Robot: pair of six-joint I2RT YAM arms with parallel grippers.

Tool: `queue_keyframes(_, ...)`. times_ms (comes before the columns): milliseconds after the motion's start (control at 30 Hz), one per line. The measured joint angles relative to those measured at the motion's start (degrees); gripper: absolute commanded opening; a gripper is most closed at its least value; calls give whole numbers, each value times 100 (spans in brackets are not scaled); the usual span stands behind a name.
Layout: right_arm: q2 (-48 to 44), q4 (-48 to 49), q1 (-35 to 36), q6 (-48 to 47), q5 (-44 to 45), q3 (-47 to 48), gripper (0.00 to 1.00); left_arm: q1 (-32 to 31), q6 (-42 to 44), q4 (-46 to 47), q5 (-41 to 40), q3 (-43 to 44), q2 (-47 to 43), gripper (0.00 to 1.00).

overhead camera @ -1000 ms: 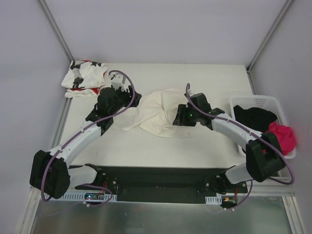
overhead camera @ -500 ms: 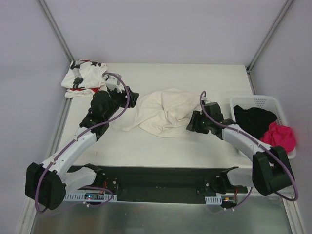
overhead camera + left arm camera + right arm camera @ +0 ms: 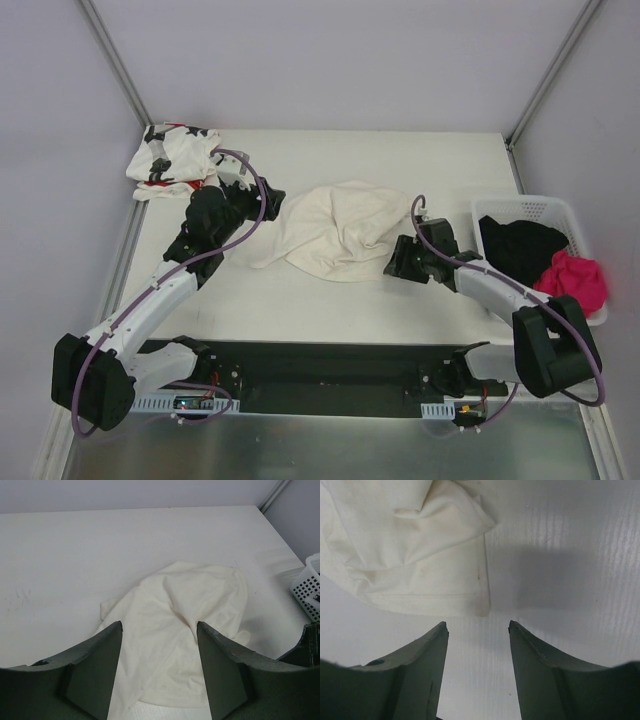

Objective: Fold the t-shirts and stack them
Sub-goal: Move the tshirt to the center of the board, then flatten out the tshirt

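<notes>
The plain cream-white t-shirt (image 3: pixel 335 230) lies crumpled in the middle of the table. In the left wrist view this t-shirt (image 3: pixel 200 595) spreads below and ahead of my left gripper (image 3: pixel 159 625), which is open and empty above its left part. That left gripper (image 3: pixel 266 200) sits at the shirt's left edge. My right gripper (image 3: pixel 393 264) stands open and empty just off the shirt's right hem corner. The right wrist view has that gripper (image 3: pixel 477 624) over bare table, the cream shirt (image 3: pixel 395 555) just ahead. The star-print t-shirt (image 3: pixel 170 160) lies bunched at the back left.
A white perforated basket (image 3: pixel 530 207) stands at the right edge, holding a black cloth (image 3: pixel 520 240) and a pink cloth (image 3: pixel 578 278). Its corner, the basket (image 3: pixel 310 587), shows in the left wrist view. Grey walls close the back and sides.
My right gripper has drawn back off the cream shirt towards the right and near side. The left arm rose slightly. The shirt lies as it did before.
</notes>
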Motion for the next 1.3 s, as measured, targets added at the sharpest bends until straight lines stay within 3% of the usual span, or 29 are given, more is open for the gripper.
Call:
queue_keyframes(600, 901, 1119, 140, 350, -457, 2, 52, 0, 20, -2, -48, 0, 0, 61)
queue_keyframes(700, 1071, 1305, 219, 426, -522, 70, 43, -2, 24, -2, -96, 0, 0, 61)
queue_keyframes(767, 1180, 1436, 289, 487, -542, 81, 25, 0, 39, -2, -140, 0, 0, 61)
queue_keyframes(800, 1209, 1473, 315, 494, -570, 81, 8, 0, 46, -2, -149, 0, 0, 61)
queue_keyframes(833, 1241, 1478, 343, 522, -566, 79, 1, -2, 59, -2, -162, 0, 0, 61)
queue_keyframes(1167, 1327, 1261, 382, 634, -503, 190, 1, -2, 79, -2, -173, 0, 0, 61)
queue_keyframes(1300, 1700, 533, 382, 546, -479, 1392, 1, -2, 76, 0, -173, 0, 4, 61)
